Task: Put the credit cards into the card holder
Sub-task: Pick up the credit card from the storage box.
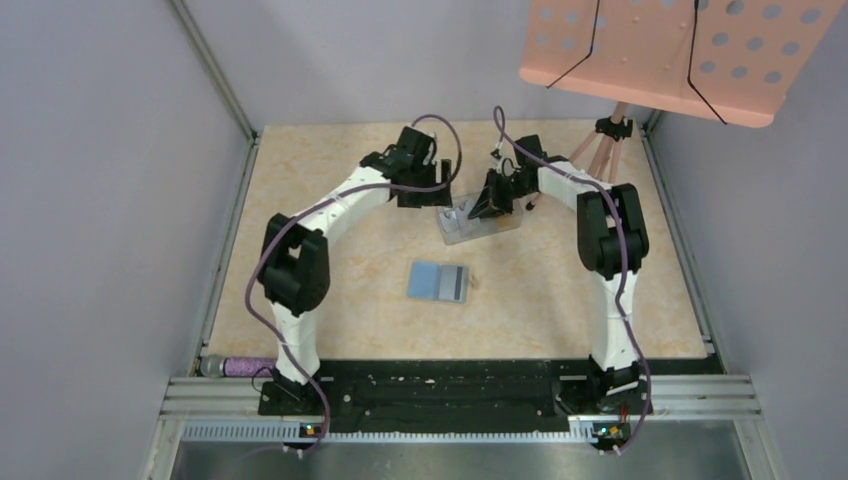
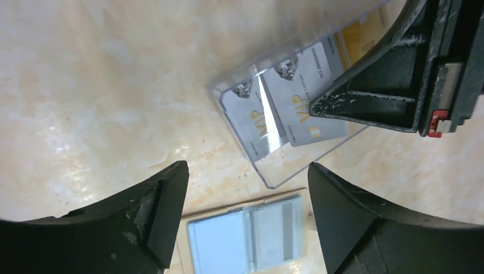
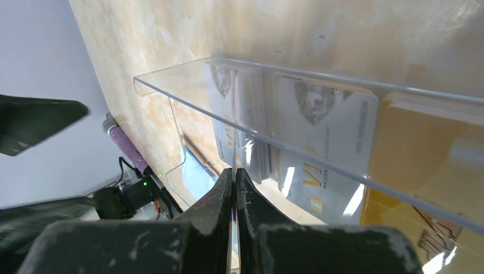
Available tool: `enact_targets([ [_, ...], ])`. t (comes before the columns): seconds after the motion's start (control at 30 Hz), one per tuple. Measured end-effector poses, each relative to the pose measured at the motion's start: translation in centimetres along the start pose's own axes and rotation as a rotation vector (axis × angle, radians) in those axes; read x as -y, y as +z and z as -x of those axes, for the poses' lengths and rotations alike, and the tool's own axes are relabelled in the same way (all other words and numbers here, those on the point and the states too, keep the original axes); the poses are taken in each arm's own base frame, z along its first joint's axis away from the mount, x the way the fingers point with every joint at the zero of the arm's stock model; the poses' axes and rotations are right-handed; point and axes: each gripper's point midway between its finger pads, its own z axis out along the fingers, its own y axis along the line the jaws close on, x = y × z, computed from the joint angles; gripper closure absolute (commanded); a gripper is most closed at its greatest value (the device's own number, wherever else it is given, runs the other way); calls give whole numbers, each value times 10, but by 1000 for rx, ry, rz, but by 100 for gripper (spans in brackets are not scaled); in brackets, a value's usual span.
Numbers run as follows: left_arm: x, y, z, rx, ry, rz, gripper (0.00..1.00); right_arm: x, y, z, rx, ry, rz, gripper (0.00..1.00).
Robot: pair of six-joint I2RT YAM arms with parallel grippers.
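A clear acrylic tray (image 2: 288, 171) lies on the beige marbled tabletop (image 1: 330, 290). Inside it two stacks of silvery-grey credit cards (image 2: 297, 94) with gold "VIP" lettering lie side by side, with a narrow gap between their long edges. A yellow-orange card (image 3: 411, 171) lies beside them at the tray's right end, partly hidden in the left wrist view.

The right gripper (image 3: 234, 171) is tipped down into the tray from the right, over the silvery-grey stack next to the yellow-orange card. Its black jaws are pressed almost together, leaving only a thin slit; whether a card edge sits in that slit cannot be told, nor whether the tip touches the card.

The left gripper (image 2: 245, 171) hovers just beside the tray's left end; its jaws stand wide, with nothing between them.

The flat tan card holder (image 1: 425, 281) lies on the near side of the tray, toward the arm bases, near it but apart. It is spread open with its blue-grey lining up and only a thin tan edge showing. A grey card with a dark stripe (image 1: 457, 284) covers its right half; whether that card is tucked into a pocket or merely lies on the lining cannot be told.
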Motion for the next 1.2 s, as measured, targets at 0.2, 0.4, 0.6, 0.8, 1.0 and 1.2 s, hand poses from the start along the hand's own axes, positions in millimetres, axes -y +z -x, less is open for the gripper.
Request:
enact_targets([
  [0.2, -17, -34, 27, 179, -133, -86, 1, 1, -7, 2, 19, -1, 13, 96],
  [0.4, -12, -32, 18, 215, -232, -269, 3, 0, -8, -4, 16, 12, 28, 84],
  [0.6, 10, -34, 20, 184, -257, -419, 20, 0, -10, -6, 15, 33, 34, 80],
  [0.8, 22, -19, 10, 101, -273, -487, 43, -5, -12, -4, 20, 28, 50, 77],
  [1.0, 24, -5, -1, 20, -267, -470, 53, -9, -12, -3, 18, 31, 72, 97],
  [1.2, 30, -5, -4, -7, -225, -459, 58, -6, -12, -5, 17, 42, 53, 100],
])
